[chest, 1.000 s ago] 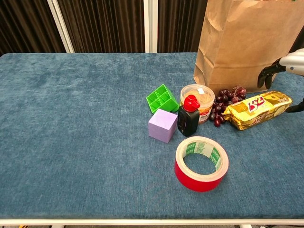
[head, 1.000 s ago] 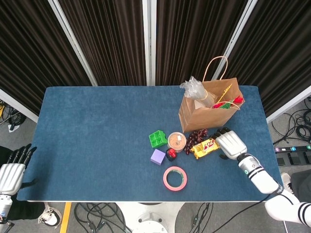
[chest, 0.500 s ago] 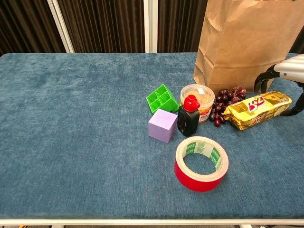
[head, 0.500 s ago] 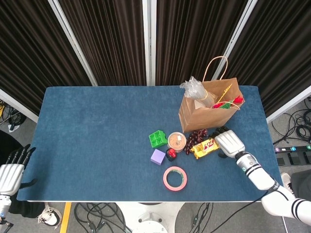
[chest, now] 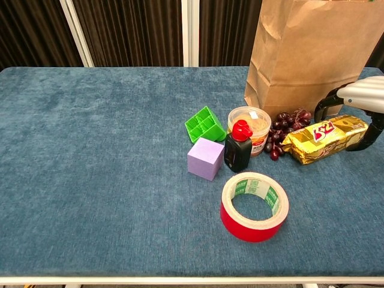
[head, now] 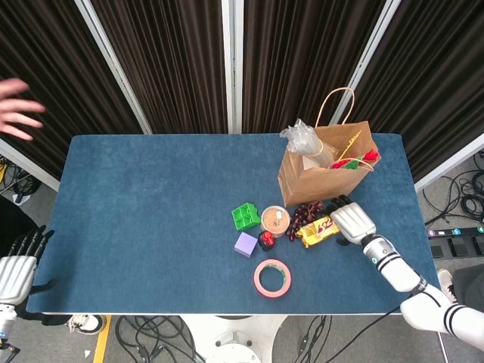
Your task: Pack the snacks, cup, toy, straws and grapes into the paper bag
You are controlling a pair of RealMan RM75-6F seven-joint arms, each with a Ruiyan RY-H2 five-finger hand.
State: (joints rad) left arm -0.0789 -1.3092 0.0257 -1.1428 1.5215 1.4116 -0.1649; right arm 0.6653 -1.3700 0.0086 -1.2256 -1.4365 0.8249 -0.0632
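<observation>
A gold snack pack (head: 318,231) (chest: 324,139) lies on the blue table (head: 151,197), with dark grapes (head: 306,213) (chest: 288,123) to its left. Beside the grapes stands a lidded cup (head: 275,221) (chest: 251,123). My right hand (head: 352,221) (chest: 360,99) arches over the pack's right end, fingers behind it and thumb in front, holding nothing. The paper bag (head: 302,178) (chest: 312,54) stands upright just behind, with clear-wrapped straws (head: 302,138) and a red toy (head: 355,160) sticking out of its top. My left hand (head: 17,265) hangs off the table's near left corner, fingers spread.
A green block (head: 245,216) (chest: 205,124), a purple cube (head: 246,244) (chest: 206,158), and a black bottle with a red cap (head: 266,240) (chest: 239,149) lie left of the cup, and a red tape roll (head: 272,277) (chest: 254,206) in front of it. A person's hand (head: 19,110) shows at the far left edge.
My right hand has slid left until it straddles the end of the snack pack. A person's hand has appeared at the upper left. My left hand has drifted slightly down.
</observation>
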